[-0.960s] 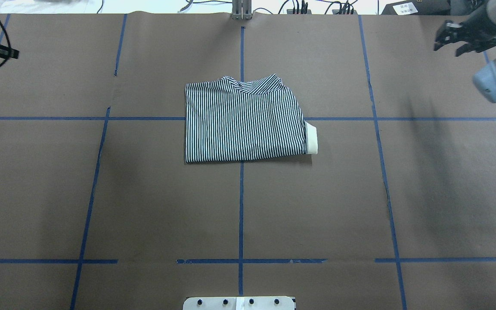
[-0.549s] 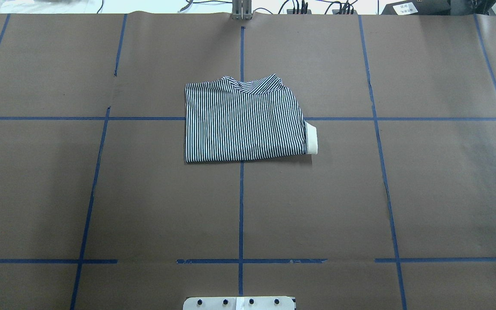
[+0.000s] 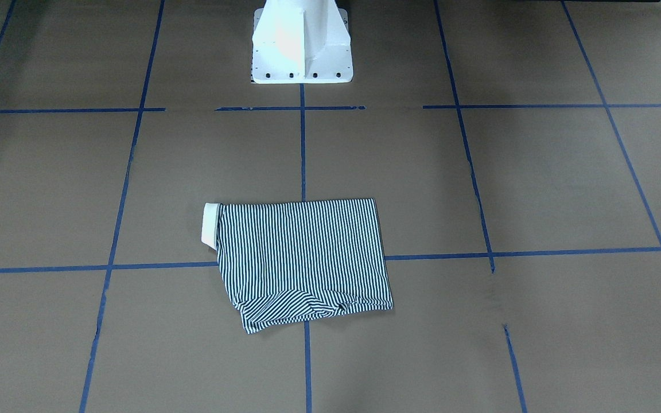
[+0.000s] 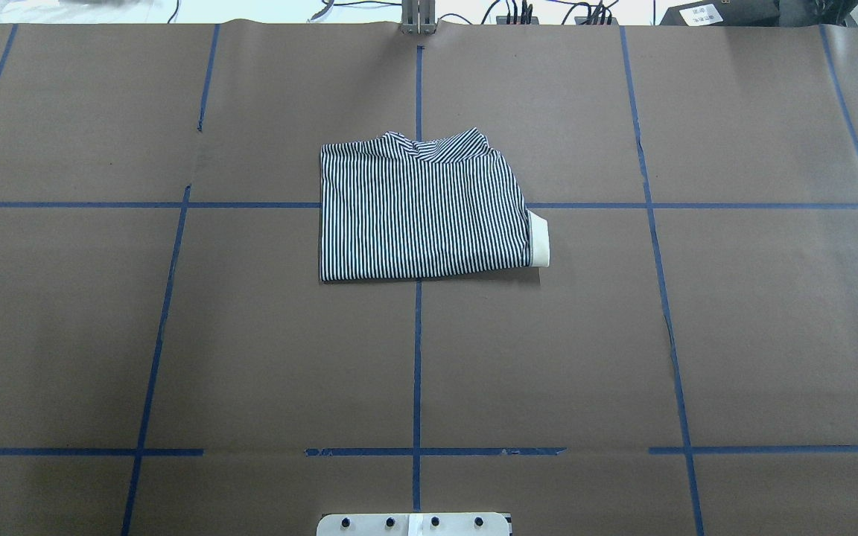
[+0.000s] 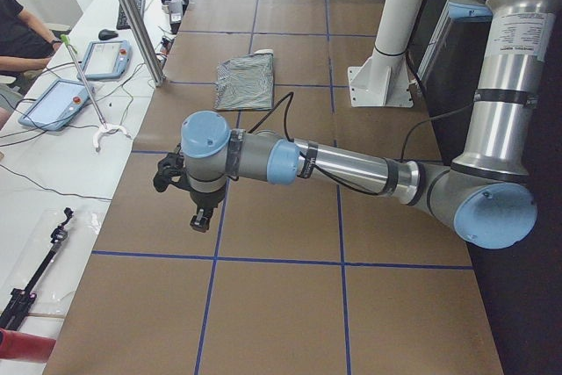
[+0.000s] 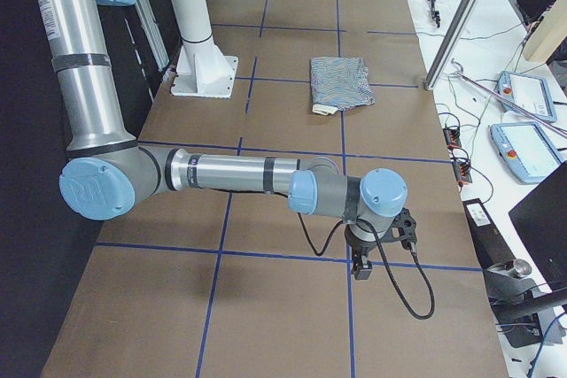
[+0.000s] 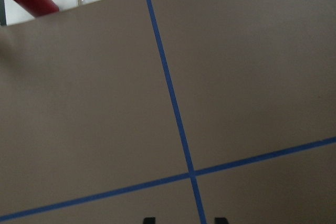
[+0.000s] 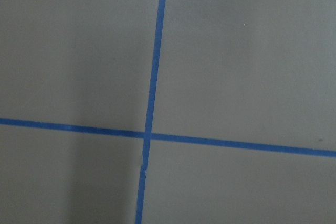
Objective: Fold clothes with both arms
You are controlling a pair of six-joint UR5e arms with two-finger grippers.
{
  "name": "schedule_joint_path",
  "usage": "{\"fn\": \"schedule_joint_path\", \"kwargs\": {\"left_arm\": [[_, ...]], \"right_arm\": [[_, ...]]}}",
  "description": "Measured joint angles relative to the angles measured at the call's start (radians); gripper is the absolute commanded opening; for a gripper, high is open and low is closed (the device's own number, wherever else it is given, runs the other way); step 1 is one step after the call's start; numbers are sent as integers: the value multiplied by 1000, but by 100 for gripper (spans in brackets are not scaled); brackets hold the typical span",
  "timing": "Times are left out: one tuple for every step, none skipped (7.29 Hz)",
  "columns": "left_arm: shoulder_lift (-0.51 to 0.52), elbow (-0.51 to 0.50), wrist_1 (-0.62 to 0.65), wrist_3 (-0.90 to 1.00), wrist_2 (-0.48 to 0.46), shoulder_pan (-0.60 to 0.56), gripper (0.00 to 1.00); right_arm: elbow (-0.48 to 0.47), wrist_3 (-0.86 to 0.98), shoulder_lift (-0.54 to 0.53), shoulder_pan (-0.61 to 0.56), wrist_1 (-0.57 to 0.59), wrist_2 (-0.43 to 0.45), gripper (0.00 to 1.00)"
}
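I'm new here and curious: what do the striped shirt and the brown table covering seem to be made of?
Striped shirt: soft knit fabric, perhaps cotton, matte; it lies limp, with wrinkles. Brown table covering: probably kraft paper, matte; sheet seams and small tears show.

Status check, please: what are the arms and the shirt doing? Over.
Left gripper open, empty. Right gripper: jaws unreadable. Both far from the shirt, folded flat mid-table. Nothing in the way.
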State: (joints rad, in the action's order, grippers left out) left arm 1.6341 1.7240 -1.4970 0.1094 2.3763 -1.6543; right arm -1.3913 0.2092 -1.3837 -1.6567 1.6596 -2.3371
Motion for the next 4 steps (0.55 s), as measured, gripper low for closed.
{"fn": "schedule_joint_path", "kwargs": {"left_arm": [[-58,50,32,-4,8,1,100],[-92,83,32,-5,13,5,100],[-110,96,22,-4,12,10,100],[-131,101,8,-3,11,12,100]], "right_arm": [[0,10,-14,-2,5,-2,100],[0,11,-24,0,5,-5,100],[0,21,-33,7,-1,-5,100],[0,38,-46,18,-24,0,100]]}}
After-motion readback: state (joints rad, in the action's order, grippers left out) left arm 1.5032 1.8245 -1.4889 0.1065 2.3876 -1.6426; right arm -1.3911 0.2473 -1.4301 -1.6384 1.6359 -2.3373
